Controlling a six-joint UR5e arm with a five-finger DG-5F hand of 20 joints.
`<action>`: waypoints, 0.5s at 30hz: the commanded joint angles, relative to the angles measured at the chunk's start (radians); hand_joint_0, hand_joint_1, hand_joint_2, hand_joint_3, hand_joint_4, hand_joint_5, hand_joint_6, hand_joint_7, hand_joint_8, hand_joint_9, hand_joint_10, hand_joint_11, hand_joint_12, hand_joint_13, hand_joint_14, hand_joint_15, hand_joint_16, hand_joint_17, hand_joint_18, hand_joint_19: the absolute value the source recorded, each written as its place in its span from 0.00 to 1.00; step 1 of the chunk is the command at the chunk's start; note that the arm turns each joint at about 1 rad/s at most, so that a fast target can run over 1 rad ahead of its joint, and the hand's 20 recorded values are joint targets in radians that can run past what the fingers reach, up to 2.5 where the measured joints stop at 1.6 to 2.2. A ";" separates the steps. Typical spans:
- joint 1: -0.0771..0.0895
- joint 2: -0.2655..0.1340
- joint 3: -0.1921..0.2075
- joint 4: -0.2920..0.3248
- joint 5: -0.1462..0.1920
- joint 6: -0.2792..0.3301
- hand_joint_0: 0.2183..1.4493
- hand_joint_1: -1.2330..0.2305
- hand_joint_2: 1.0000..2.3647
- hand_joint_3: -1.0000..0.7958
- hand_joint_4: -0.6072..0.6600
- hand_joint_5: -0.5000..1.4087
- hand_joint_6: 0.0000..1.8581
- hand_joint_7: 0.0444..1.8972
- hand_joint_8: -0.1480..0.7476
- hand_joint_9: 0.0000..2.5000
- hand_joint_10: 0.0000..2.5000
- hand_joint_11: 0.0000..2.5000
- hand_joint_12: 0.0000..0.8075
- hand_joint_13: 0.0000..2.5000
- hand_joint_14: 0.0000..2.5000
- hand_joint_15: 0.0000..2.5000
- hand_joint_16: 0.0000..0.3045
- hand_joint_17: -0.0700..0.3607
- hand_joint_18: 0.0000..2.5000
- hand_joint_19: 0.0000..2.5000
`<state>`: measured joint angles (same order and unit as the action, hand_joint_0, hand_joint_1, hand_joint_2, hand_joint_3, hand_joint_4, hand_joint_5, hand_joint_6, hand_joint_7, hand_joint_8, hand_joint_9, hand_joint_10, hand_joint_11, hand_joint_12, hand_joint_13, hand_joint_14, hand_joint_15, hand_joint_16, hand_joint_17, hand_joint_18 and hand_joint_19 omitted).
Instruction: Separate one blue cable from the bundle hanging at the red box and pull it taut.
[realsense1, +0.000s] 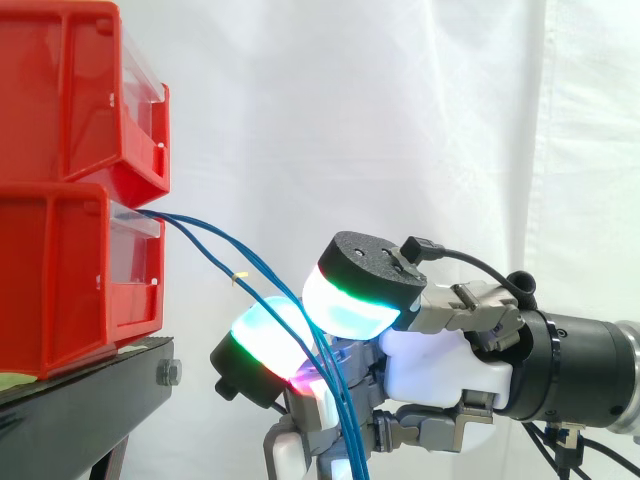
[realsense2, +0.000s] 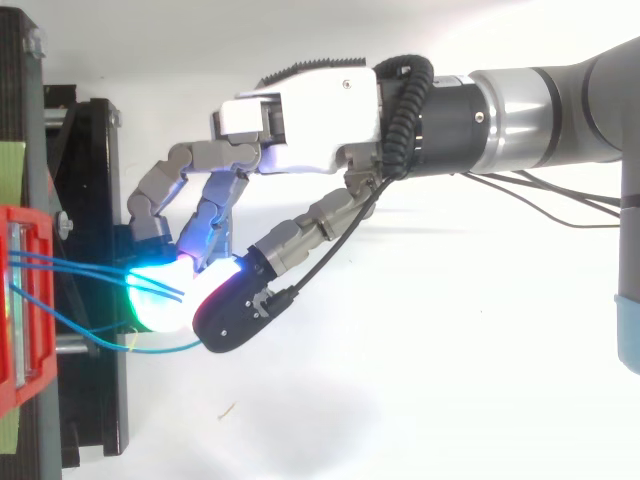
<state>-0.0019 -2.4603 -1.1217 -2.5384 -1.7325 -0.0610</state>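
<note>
A white curtain (realsense1: 400, 100) hangs behind everything, and in front of it, at the left of the side view, a black stand (realsense1: 80, 410) carries two red bins stacked one on the other, the upper red bin (realsense1: 70, 90) above the lower red bin (realsense1: 60, 280). My arm (realsense2: 560, 100) comes in from the right, level with the lower bin, and ends in my hand (realsense2: 300, 120), which sits just off the front of the stand without touching the bins. My fingers are curled, and two glowing fingertips (realsense1: 355, 300) press toward each other, pinching the blue cables (realsense1: 205, 240) where they pass between the pads. I cannot tell how many strands are actually caught. The cables leave the front of the lower bin near its top edge, slope down and away to my pads, then drop past my palm to the bottom of the side view. From above, two strands run nearly straight from the bin into the pads, while another sags in a loose curve beside them.
</note>
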 joint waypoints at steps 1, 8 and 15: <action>-0.001 0.000 0.000 -0.002 -0.002 0.003 0.35 0.28 0.01 0.39 0.60 0.16 0.48 0.50 0.52 0.35 0.01 0.31 0.45 0.34 0.01 0.17 0.14 0.38 0.38 0.21; -0.010 0.012 0.000 -0.062 -0.015 0.020 0.24 0.38 0.00 0.28 0.61 0.17 0.48 0.50 0.54 0.37 0.01 0.30 0.45 0.35 0.01 0.17 0.15 0.40 0.40 0.21; -0.017 0.037 0.000 -0.114 -0.033 0.013 0.31 0.49 0.00 0.28 0.59 0.18 0.47 0.55 0.52 0.39 0.01 0.29 0.43 0.35 0.01 0.17 0.14 0.38 0.39 0.23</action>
<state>-0.0154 -2.4340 -1.1213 -2.6276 -1.7547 -0.0447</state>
